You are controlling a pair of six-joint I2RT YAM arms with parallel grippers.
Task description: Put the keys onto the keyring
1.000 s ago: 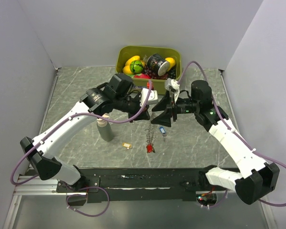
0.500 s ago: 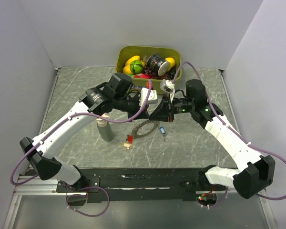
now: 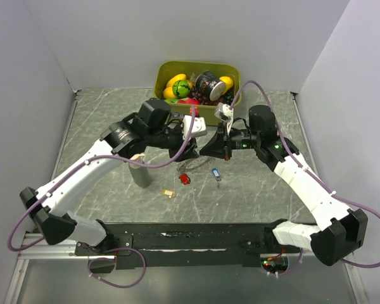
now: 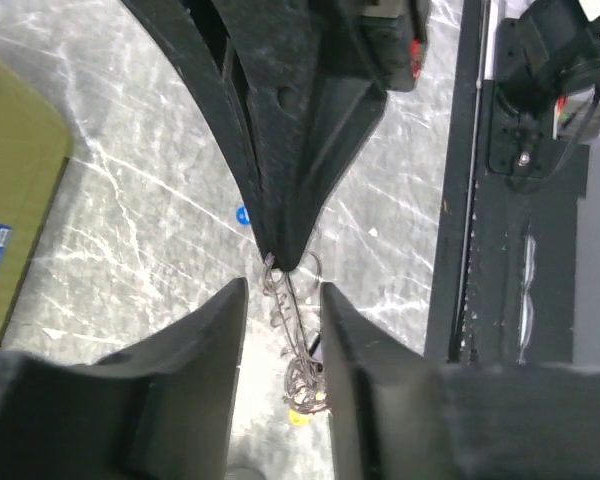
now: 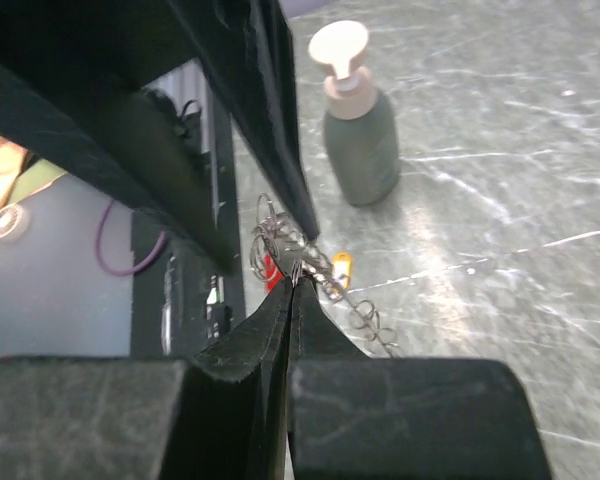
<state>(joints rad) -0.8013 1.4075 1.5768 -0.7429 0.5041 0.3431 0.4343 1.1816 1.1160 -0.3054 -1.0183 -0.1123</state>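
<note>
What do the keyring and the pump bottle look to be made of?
The keyring looks like bare metal: thin silvery links that glint. The pump bottle is probably matte plastic: dull grey-green body, pale beige pump, no shine.

Left arm [image 3: 88, 166] and right arm [image 3: 302, 180] reach inward, tips close; left jaws parted, right jaws closed.
</note>
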